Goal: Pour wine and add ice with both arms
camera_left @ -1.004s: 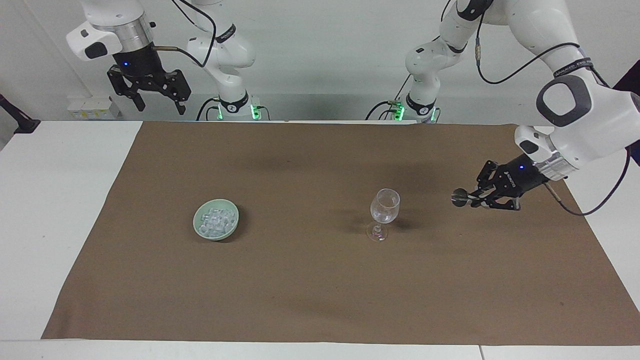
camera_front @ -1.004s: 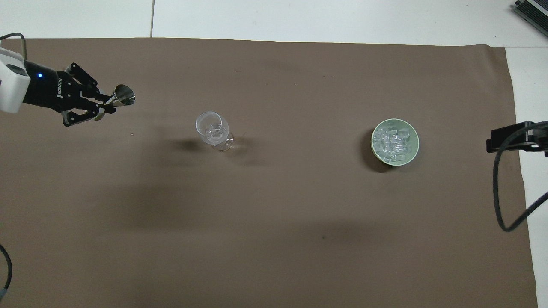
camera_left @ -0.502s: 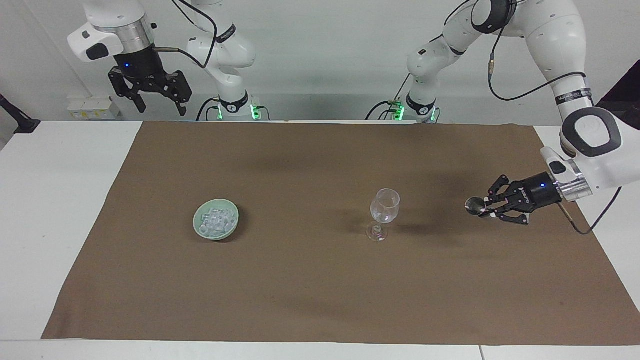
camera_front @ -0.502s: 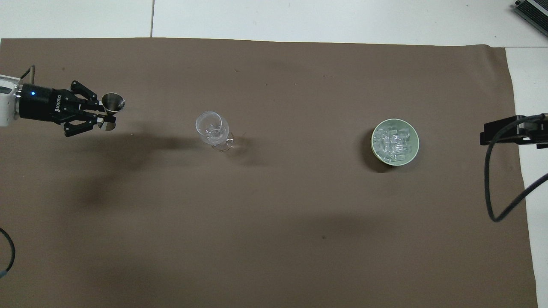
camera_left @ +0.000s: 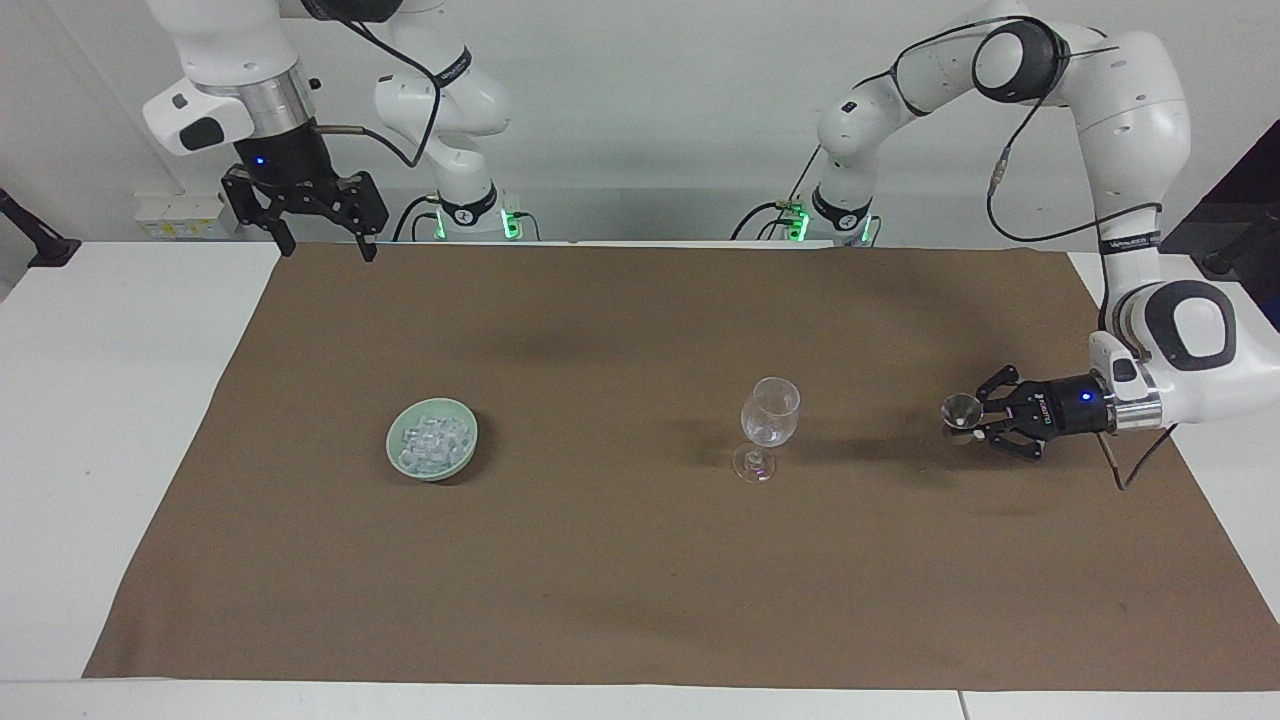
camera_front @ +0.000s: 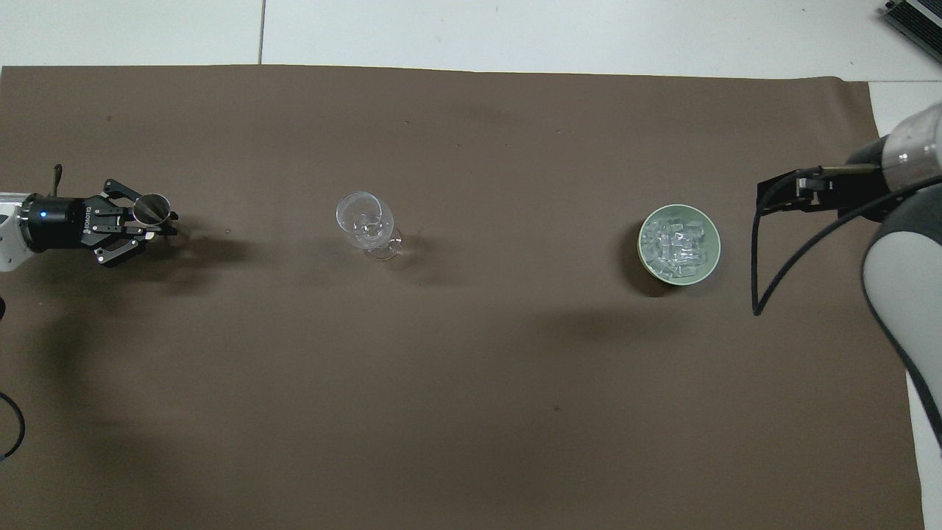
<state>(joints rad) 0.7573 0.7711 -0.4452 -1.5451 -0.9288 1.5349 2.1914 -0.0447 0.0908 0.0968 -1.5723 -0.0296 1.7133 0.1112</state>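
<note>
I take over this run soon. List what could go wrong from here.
1. The left tool holds the jigger by its thin waist, low over the cloth; it might tip if released before it is seated.
2. The glass is tall on a narrow foot; a passing arm could topple it.
3. The open right tool must pick small ice from the bowl; cubes may slip.
</note>
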